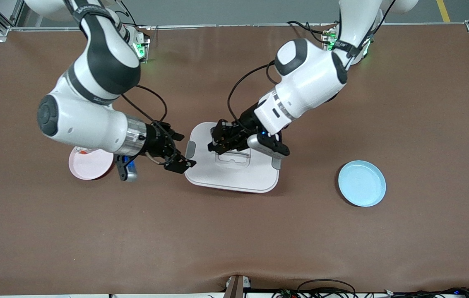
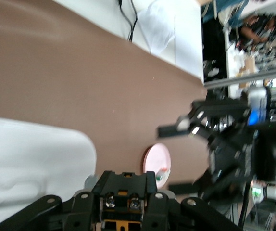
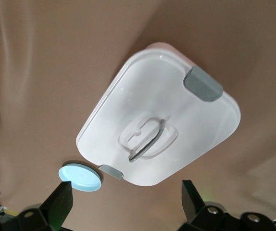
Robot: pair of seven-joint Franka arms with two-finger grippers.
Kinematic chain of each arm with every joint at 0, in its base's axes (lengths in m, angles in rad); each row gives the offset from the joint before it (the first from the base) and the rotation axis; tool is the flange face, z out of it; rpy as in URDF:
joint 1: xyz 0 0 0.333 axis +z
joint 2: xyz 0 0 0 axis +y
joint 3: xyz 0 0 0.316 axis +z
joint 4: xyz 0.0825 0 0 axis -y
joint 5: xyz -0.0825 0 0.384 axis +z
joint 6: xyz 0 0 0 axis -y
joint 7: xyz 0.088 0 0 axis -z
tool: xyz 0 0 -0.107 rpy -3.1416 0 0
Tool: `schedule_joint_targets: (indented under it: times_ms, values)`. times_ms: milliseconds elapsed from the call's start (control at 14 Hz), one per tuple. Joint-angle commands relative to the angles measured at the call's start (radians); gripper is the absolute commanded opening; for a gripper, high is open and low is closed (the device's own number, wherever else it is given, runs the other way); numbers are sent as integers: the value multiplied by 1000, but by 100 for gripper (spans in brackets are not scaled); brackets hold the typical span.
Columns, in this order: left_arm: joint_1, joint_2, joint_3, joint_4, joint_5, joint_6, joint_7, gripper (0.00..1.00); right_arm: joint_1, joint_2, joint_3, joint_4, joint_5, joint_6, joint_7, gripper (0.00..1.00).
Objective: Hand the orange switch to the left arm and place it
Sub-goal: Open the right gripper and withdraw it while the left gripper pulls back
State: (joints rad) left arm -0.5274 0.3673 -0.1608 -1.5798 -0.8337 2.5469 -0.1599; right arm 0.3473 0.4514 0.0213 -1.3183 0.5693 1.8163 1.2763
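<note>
Orange switch (image 2: pixel 122 195) is sitting pinched between the left gripper's (image 1: pixel 217 142) fingers, showing in the left wrist view as a small black piece with an orange edge and two silvery screw heads, up in the air over the box (image 1: pixel 234 174).

A matte brown mat is covering the whole table (image 1: pixel 234 231), rippling slightly along the edge nearest the front camera. Aluminium frame rails are standing at the table's corners, grey floor is showing around it, and dark cables are trailing along the near edge.

Both arms are reaching in toward the box. The right arm (image 1: pixel 89 120), glossy white with dark grey joints, is holding the right gripper (image 1: pixel 179 150) over the table just beside the box's edge, at the right arm's end, with its fingers spread wide and nothing between them. The left arm (image 1: pixel 313 78) is leaning over the box, its clenched gripper hanging above the lid by the handle.

The box is lying flat, white smooth plastic with rounded corners, grey latches on two sides and a clear recessed handle in the lid.

A round pale blue plate (image 1: pixel 361 183) is resting well apart from the box toward the left arm's end. A round pink plate (image 1: pixel 89 165) is lying near the box toward the right arm's end, partly under the right arm, carrying a small whitish part with a red-orange bit (image 1: pixel 83 152).
</note>
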Motion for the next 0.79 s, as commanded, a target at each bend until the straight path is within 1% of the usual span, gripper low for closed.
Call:
schedule_joint_targets:
  times_ms: [0, 143, 214, 357, 429, 500, 571, 714]
  values:
    - [88, -132, 0, -103, -24, -194, 75, 0, -62, 9, 11, 53, -12, -101, -86, 100]
    - [174, -178, 0, -103, -12, -398, 121, 0, -109, 6, 9, 54, -15, -153, -179, 100]
    - [211, -195, 1, -101, -5, -493, 141, 0, -125, 1, 9, 57, -49, -178, -242, 100]
    - [279, -220, 4, -97, 8, -623, 175, 0, -155, -3, 11, 59, -145, -241, -368, 100]
    - [309, -225, 4, -88, 31, -681, 180, 0, -172, -5, 9, 59, -161, -265, -429, 100]
    - [334, -229, 4, -66, 60, -748, 178, 0, -201, -5, 9, 65, -163, -294, -484, 100]
    - [348, -232, 6, -45, 99, -805, 175, 0, -233, -5, 9, 95, -163, -333, -550, 100]
    - [374, -229, 12, 27, 210, -919, 165, 0, -283, -2, 9, 152, -192, -400, -699, 100]
